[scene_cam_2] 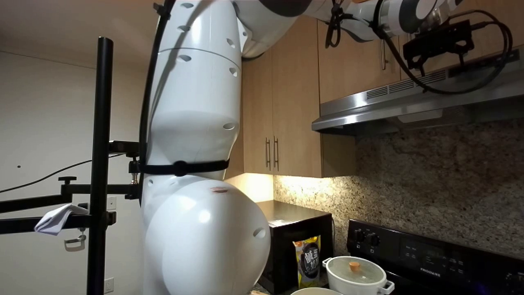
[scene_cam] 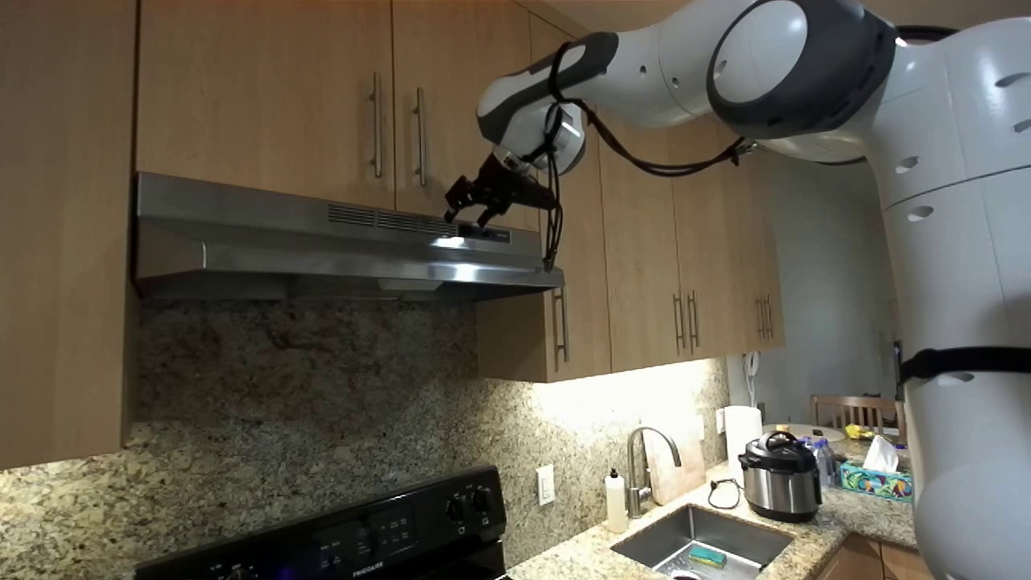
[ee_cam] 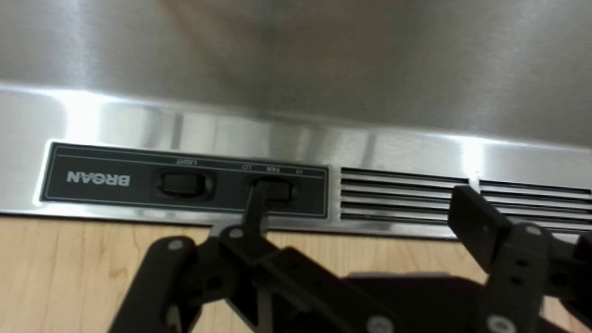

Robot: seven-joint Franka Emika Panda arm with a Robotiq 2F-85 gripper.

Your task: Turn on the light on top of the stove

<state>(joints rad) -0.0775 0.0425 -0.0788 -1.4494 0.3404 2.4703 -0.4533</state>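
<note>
A: Wrist view?
B: LIGHT rocker (ee_cam: pixel 183 184) on the Broan panel (ee_cam: pixel 143 185). End effector (ee_cam: pixel 361 191) spread wide, holding nothing; one fingertip (ee_cam: pixel 255 210) overlaps the FAN rocker (ee_cam: pixel 281 190), contact unclear.
A: I'd narrow it, shift toward the BROAN lettering (ee_cam: pixel 98 178), press square and gently. FAN's an easy mis-hit.
B: Rockers look matte black plastic, rounded recesses.
A: Exteriors?
B: In an exterior view: panel's on the brushed-steel range hood (scene_cam: pixel 322 254), up past the edge of the granite table (scene_cam: pixel 564 558) nearest the stove (scene_cam: pixel 314 541). In an exterior view: hood wedge-shaped, vents (scene_cam_2: pixel 401 86) slotted, cabinets (scene_cam_2: pixel 294 94) wood-grain.

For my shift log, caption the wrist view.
Open gripper at the Broan panel: one finger visually overlaps the fan switch; the light switch is unobstructed.
</note>
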